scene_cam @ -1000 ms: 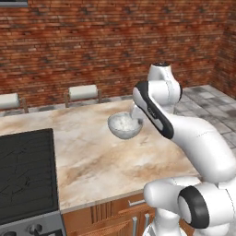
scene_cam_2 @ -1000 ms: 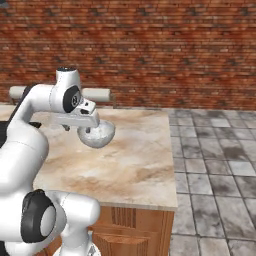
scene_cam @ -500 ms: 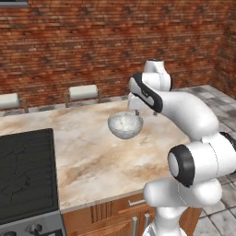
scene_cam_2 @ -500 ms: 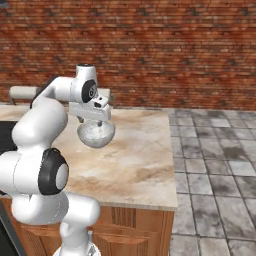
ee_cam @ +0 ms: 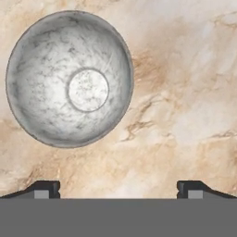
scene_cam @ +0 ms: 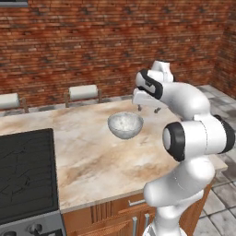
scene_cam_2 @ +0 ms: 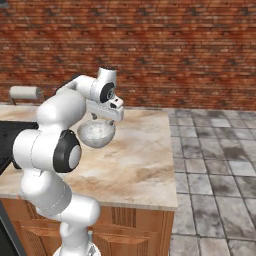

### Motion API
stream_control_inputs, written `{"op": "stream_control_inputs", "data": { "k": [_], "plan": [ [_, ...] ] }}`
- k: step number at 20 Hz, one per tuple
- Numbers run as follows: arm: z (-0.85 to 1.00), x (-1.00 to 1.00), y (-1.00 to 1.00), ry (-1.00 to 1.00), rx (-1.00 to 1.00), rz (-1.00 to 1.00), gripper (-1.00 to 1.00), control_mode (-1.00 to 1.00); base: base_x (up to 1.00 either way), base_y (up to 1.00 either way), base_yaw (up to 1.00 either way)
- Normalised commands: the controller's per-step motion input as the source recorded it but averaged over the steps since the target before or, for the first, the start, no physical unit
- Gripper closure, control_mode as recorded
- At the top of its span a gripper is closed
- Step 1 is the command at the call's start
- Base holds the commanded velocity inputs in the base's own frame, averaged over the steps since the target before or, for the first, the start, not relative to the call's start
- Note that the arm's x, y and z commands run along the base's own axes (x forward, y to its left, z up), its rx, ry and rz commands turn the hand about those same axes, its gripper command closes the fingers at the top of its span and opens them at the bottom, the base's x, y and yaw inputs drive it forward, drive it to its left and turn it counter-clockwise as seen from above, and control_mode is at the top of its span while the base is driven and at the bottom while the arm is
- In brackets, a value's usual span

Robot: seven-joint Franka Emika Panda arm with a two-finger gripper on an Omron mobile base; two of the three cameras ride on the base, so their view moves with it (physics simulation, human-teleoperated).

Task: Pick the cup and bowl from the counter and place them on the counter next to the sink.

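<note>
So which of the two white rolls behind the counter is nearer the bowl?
The right roll, almost behind the bowl; the other roll sits far left.

Just beside the hand (scene_cam: 148,109), the bowl (scene_cam: 125,125) looks like mottled grey-white glass, smooth and faintly glossy. Under the hand, the surface (scene_cam: 92,156) is polished beige and tan marbled stone over brown wooden cabinets (scene_cam_2: 125,230). Behind it, the wall (scene_cam: 92,46) is rough matt red brick.

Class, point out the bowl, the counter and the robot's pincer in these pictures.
bowl (ee_cam: 69,78), hand view, inner wall beside its flat base.
counter (scene_cam: 92,156), left base view, bare marbled top.
pincer (scene_cam: 148,109), left base view, midway between its open fingertips.
</note>
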Motion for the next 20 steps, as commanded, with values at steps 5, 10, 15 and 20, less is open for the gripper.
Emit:
{"op": "stream_control_inputs", "data": {
  "k": [5,10,15,20],
  "plan": [
    [0.00,0.52,-0.06,0.04,0.00,-0.01,-1.00,-1.00,0.00,0.00,0.00],
    [0.00,0.59,0.00,0.07,-0.02,0.00,-1.00,-1.00,0.00,0.00,0.00],
    [-0.03,0.57,0.00,0.02,0.00,0.00,-1.00,-1.00,0.00,0.00,0.00],
    [-0.09,0.34,0.00,0.00,0.00,0.00,-1.00,-1.00,0.00,0.00,0.00]
  ]
}}
